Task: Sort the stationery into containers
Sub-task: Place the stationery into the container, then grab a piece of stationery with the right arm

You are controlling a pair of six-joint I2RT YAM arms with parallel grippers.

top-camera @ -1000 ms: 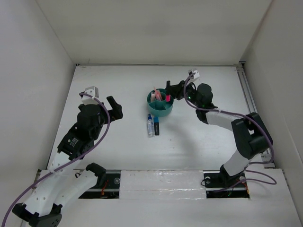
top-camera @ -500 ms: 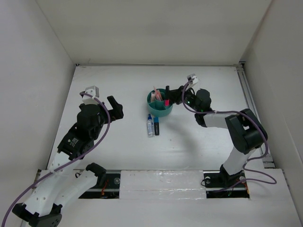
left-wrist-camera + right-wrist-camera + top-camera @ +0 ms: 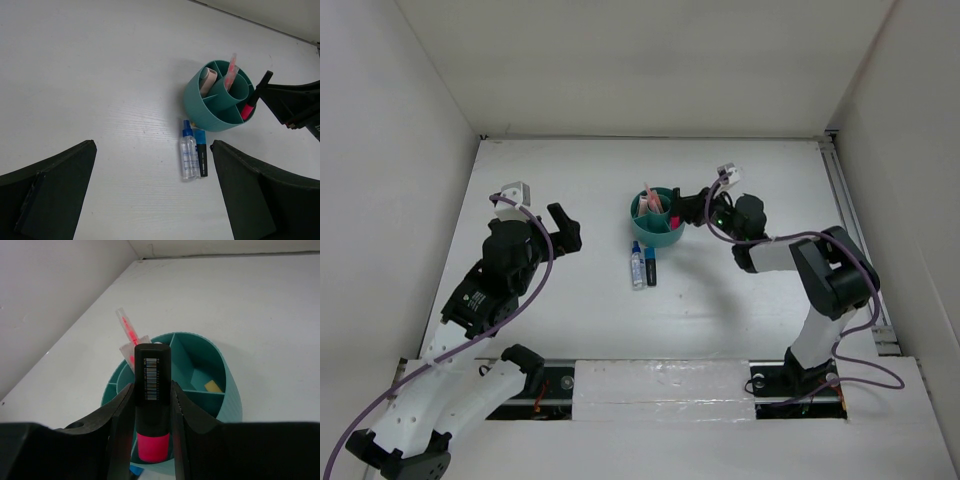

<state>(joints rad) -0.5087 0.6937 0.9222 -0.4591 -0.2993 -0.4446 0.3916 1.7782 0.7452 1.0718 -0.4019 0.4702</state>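
Lowered since the earlier frame, the right tool (image 3: 152, 402) was clamped on the pink highlighter with black cap (image 3: 153, 380), its pink end inside the round teal plastic organizer (image 3: 231, 392), near the far edge of the desk (image 3: 550, 170). The left tool (image 3: 566, 227) stood with its fingers apart.

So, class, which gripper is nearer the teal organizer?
Right. The right gripper is at the rim of the teal organizer, shut on the pink highlighter; the left gripper hangs far off to its left, open.

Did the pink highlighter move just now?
Yes. The pink highlighter has shifted toward the near table edge, sinking lower into the teal organizer, which stayed put.
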